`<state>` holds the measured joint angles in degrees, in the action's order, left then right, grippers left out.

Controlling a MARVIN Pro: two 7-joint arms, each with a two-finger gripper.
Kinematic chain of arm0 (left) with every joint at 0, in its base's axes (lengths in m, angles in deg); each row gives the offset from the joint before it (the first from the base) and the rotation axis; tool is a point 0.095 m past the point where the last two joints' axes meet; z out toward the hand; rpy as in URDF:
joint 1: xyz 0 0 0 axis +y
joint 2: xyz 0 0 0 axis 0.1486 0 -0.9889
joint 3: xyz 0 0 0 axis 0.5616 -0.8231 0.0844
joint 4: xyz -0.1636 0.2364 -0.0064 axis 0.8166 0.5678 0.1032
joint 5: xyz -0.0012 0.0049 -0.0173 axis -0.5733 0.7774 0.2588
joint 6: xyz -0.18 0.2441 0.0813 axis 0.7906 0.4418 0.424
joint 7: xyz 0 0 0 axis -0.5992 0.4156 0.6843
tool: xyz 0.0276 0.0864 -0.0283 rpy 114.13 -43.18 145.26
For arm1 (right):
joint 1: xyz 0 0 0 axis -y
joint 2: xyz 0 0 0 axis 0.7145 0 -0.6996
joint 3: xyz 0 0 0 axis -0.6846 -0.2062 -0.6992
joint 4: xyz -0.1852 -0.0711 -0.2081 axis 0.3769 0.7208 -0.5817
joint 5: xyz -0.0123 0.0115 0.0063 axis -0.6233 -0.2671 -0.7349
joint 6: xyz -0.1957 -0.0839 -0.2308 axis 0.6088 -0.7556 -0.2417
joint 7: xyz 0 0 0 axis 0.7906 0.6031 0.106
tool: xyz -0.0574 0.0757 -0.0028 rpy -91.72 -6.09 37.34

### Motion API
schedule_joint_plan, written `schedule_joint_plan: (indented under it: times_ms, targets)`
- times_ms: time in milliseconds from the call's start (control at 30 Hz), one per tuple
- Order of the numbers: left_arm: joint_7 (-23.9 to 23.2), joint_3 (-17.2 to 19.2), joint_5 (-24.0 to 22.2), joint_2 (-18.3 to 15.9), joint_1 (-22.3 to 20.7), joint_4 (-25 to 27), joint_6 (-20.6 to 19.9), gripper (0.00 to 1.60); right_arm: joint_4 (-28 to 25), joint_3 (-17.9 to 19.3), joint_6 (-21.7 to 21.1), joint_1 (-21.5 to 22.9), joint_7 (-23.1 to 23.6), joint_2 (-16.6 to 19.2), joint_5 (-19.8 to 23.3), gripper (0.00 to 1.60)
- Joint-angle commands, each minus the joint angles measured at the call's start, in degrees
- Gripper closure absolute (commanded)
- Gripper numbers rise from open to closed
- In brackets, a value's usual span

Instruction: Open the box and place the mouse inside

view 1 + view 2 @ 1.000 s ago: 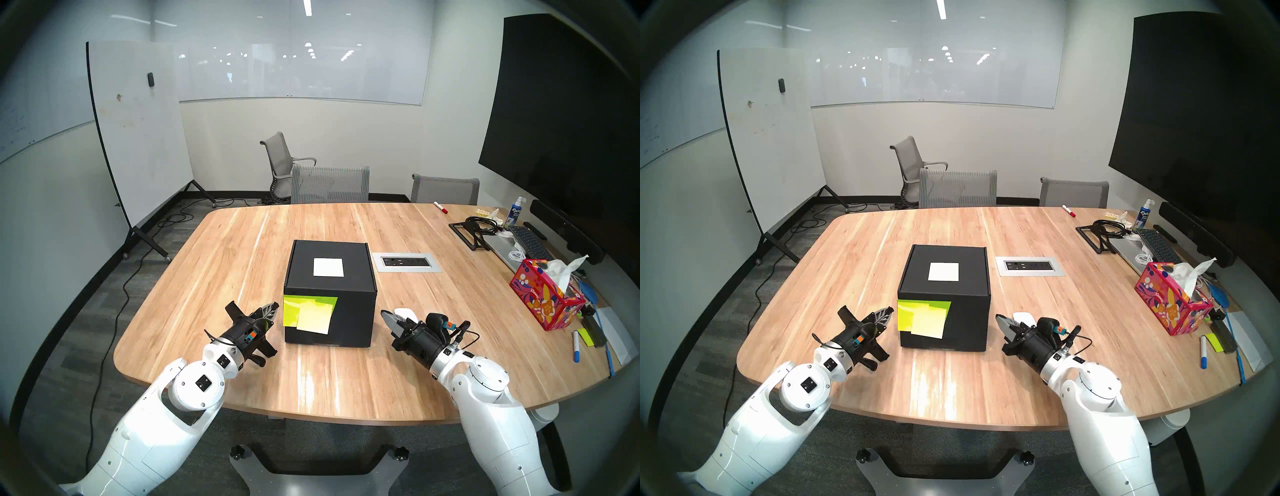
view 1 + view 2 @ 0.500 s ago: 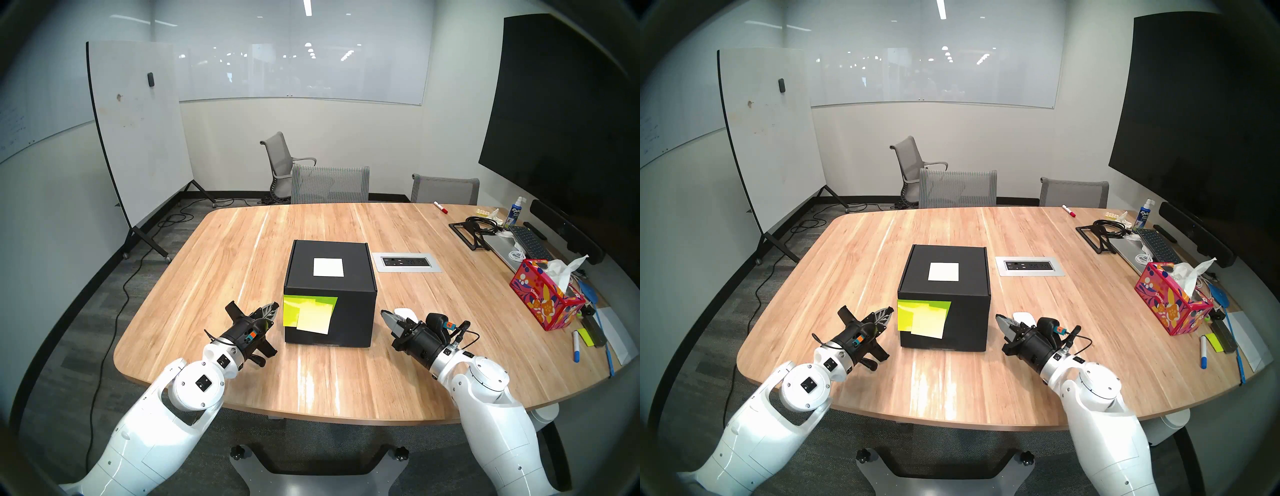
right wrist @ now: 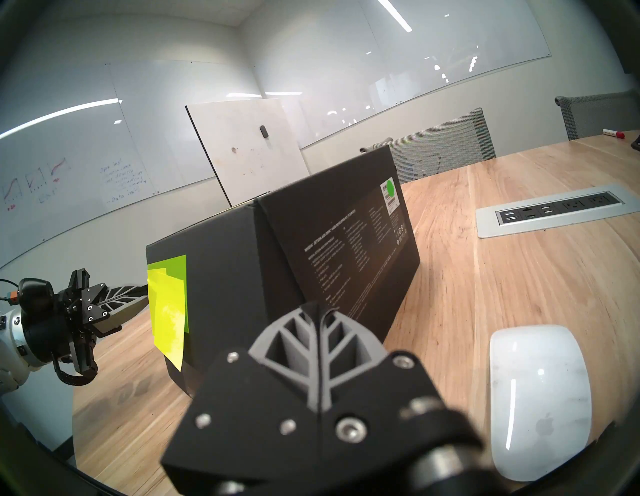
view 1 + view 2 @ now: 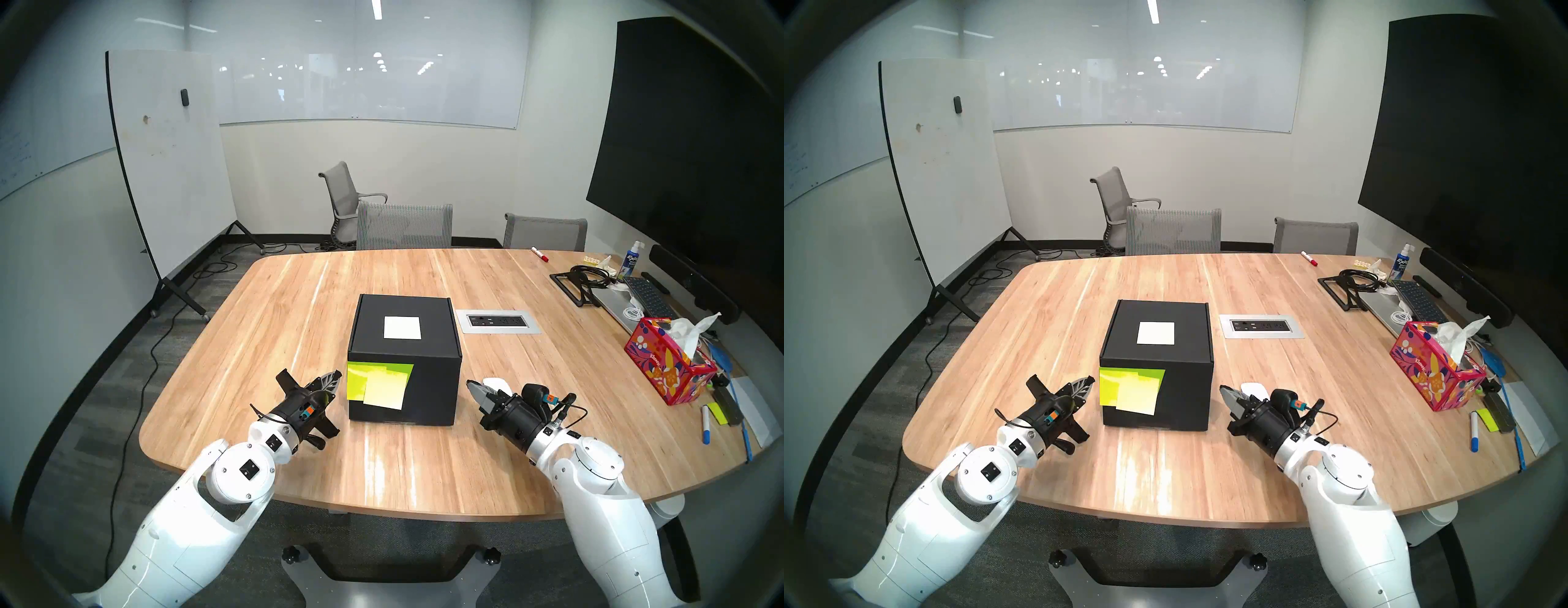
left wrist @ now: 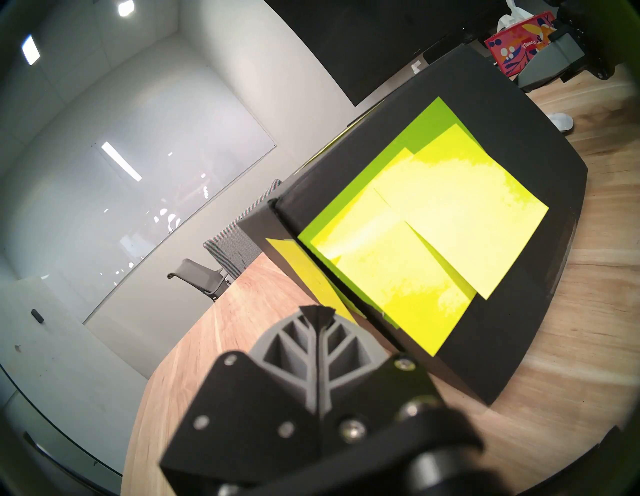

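The closed box (image 4: 403,365) sat mid-table (image 4: 297,305). The mouse (image 3: 540,398) lay beside its right side. Left gripper (image 4: 335,379) and right gripper (image 4: 471,387) flanked it, jaws pressed together, empty.

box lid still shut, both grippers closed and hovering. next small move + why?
Probably open the left gripper and ease it toward the front flap of the box, by the sticky notes. The lid is down, so the mouse on the table cannot go in yet, and shut fingers cannot catch the flap.
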<state>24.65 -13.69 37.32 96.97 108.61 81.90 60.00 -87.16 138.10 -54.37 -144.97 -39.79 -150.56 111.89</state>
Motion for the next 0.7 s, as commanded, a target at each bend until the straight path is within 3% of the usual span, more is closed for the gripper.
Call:
schedule_joint_plan:
  times_ms: [0,667]
  targets:
    - [0.09,0.03,0.14,-0.06,-0.28,0.96,0.31,1.6,-0.87,-0.03,-0.11,0.64,0.02,0.1,-0.05,1.6]
    - [0.09,0.03,0.14,-0.06,-0.28,0.96,0.31,1.6,-0.87,-0.01,-0.12,0.64,0.04,0.08,-0.08,1.6]
